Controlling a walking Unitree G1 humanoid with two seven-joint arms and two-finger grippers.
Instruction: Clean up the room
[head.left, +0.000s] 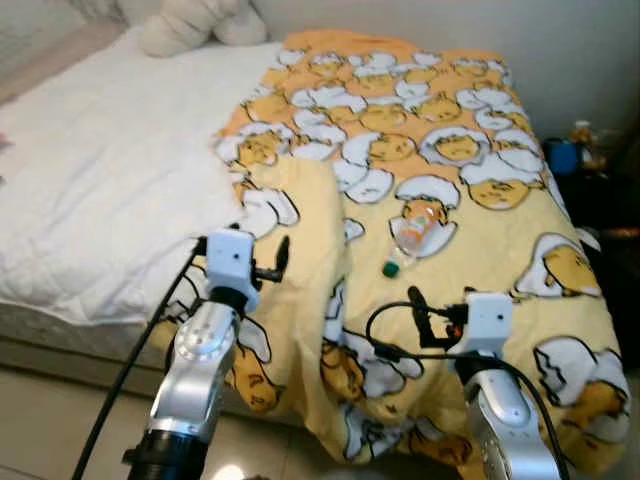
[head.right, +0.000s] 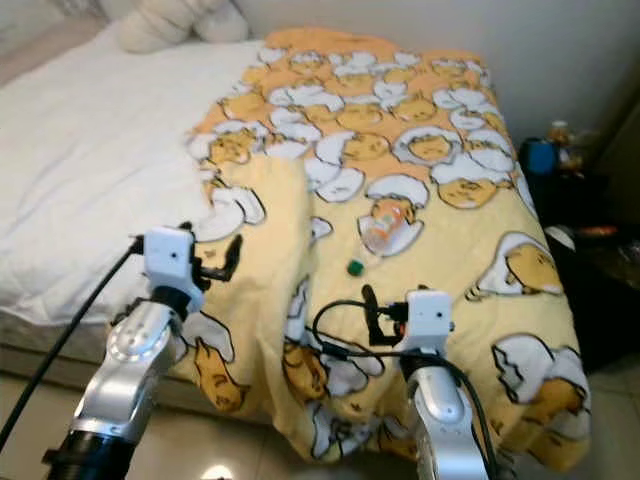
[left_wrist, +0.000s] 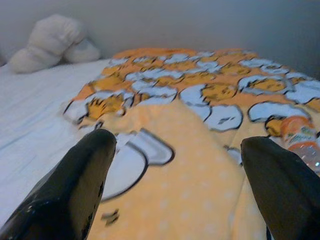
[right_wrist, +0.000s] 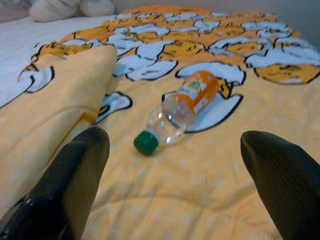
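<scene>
A clear plastic bottle (head.left: 418, 232) with an orange label and a green cap lies on its side on the yellow cartoon-egg blanket (head.left: 480, 270). My right gripper (head.left: 420, 315) hovers open just short of it, near the bed's front edge. In the right wrist view the bottle (right_wrist: 185, 102) lies ahead between the spread fingers (right_wrist: 80, 165), cap end nearest. My left gripper (head.left: 272, 262) is open over a folded-back flap of the blanket (left_wrist: 190, 165). The bottle (left_wrist: 300, 137) sits off to that gripper's right side.
A white sheet (head.left: 100, 170) covers the bed's left half, with pale pillows (head.left: 200, 22) at the head. A dark nightstand (head.left: 600, 200) holding a blue cup (head.left: 562, 155) stands to the right of the bed. Tiled floor (head.left: 40, 420) lies below the bed edge.
</scene>
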